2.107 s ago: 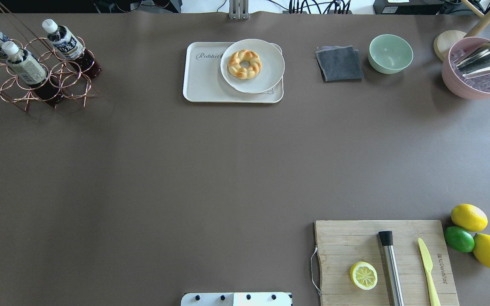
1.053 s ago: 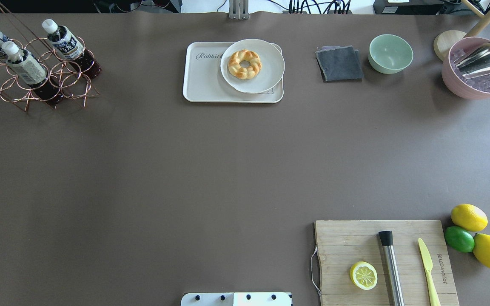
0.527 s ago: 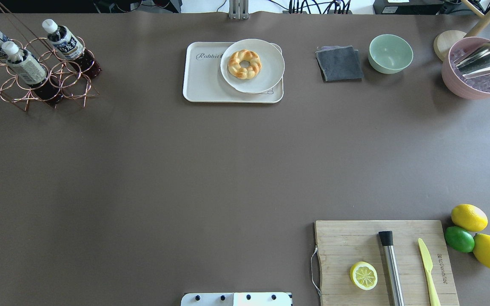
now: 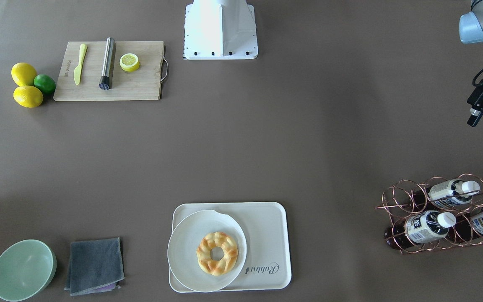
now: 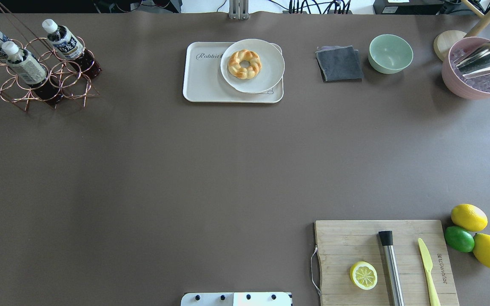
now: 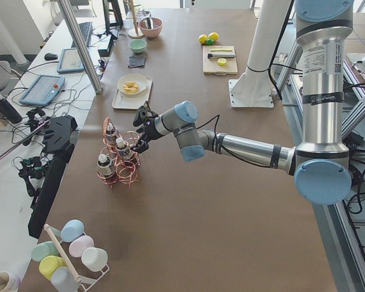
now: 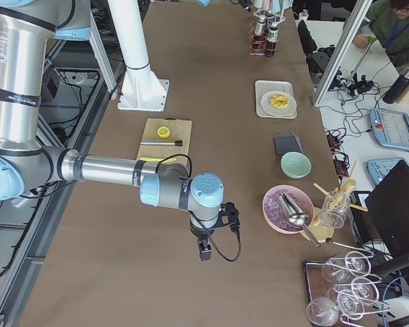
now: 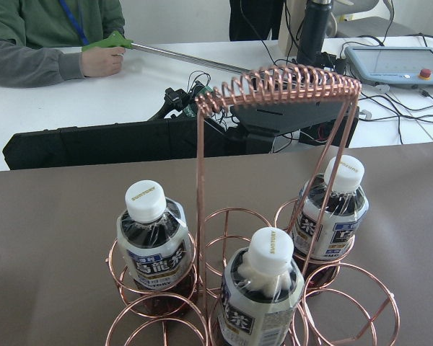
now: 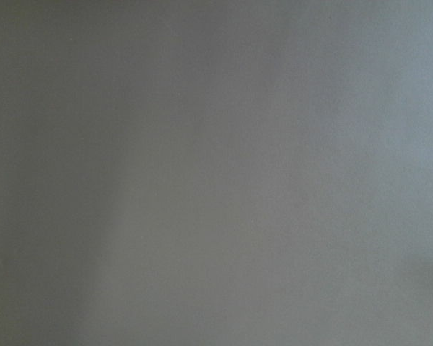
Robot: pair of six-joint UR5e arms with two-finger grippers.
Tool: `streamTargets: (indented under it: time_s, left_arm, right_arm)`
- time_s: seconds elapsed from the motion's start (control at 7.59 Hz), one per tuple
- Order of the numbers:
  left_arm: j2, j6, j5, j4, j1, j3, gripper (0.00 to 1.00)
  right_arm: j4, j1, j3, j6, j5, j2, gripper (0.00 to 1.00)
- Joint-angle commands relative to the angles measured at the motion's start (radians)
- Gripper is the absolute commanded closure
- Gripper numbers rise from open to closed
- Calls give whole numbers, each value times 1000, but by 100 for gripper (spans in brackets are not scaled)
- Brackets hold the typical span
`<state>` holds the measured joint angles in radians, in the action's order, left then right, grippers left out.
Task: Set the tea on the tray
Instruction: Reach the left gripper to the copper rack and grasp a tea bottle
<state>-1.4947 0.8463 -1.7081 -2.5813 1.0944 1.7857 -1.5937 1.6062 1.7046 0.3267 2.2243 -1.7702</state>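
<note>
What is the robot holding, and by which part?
Nothing. The three tea bottles sit in the copper rack, the left gripper apart from them; the right gripper hangs over bare table.

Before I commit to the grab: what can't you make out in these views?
- Left gripper: open, but its wrist camera shows no fingers.
- Right gripper: open or shut unclear; seen only in the right side view, its wrist camera shows only table.
- Tray: one end hidden under the plate.
</note>
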Motion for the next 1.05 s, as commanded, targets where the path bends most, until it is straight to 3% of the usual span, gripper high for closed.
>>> streamTargets:
  time_s: [0.0, 0.4, 0.92]
  left_arm:
    - [-53, 30, 123, 6, -102, -32, 3]
    - [-169, 2, 162, 7, -102, -146, 11]
    - [-168, -102, 159, 1, -91, -177, 11]
  right_arm:
    - [0, 0, 0, 0, 0, 0, 0]
    - [0, -2, 1, 0, 2, 0, 0]
    - [1, -2, 3, 0, 2, 2, 0]
